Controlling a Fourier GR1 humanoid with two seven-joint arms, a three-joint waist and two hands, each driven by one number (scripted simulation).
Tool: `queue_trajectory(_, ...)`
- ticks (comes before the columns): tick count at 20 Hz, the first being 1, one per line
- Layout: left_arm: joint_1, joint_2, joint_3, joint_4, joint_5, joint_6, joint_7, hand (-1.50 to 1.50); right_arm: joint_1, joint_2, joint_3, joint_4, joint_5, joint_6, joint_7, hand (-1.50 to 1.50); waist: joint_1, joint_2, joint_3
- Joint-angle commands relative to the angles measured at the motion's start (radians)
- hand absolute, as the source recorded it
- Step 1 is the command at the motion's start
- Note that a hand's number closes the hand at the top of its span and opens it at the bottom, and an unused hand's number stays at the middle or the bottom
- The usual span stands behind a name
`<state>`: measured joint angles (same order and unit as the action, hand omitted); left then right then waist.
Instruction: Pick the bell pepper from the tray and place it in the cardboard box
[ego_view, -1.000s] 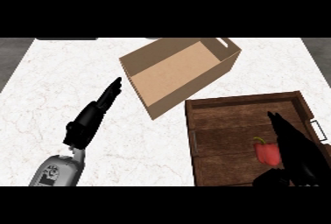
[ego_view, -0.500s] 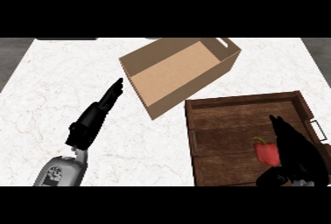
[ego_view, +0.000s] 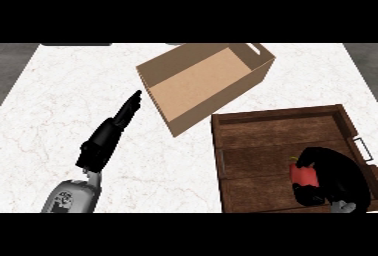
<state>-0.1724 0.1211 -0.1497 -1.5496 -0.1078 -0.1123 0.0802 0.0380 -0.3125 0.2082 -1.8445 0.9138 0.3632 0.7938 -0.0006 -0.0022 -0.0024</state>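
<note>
Head view: red bell pepper (ego_view: 303, 174) sits low in the wooden tray (ego_view: 280, 131), near the middle of its width, with the right hand (ego_view: 336, 175) curled round it from the right, fingers wrapping its far and near sides. The cardboard box (ego_view: 203, 82) lies up and to the left, well apart, mouth open. Left hand (ego_view: 111, 132) hovers over the counter (ego_view: 59, 100), fingers straight, empty, just beside the box.

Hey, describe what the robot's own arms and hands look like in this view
The left hand is matte black, long and slender, joined to a light grey, rounded forearm whose shell carries small dark markings. The right hand is the same black, bulkier in outline; only a sliver of grey shows at its wrist by the lower edge. No cables or sleeves are visible.
</note>
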Motion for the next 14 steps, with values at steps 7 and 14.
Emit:
queue_trajectory(7,-0.038,-0.016,-0.044,0.023,-0.008,-0.035,-0.014,0.00,-0.252,-0.067,0.418,0.013,-0.004,0.078,-0.550,1.50,0.115,0.017,0.005)
queue_trajectory(14,-0.024,0.018,0.023,0.023,0.023,-0.043,-0.013,0.00,-0.357,-0.093,0.379,0.207,0.097,-0.281,-0.891,1.50,0.022,0.007,0.004)
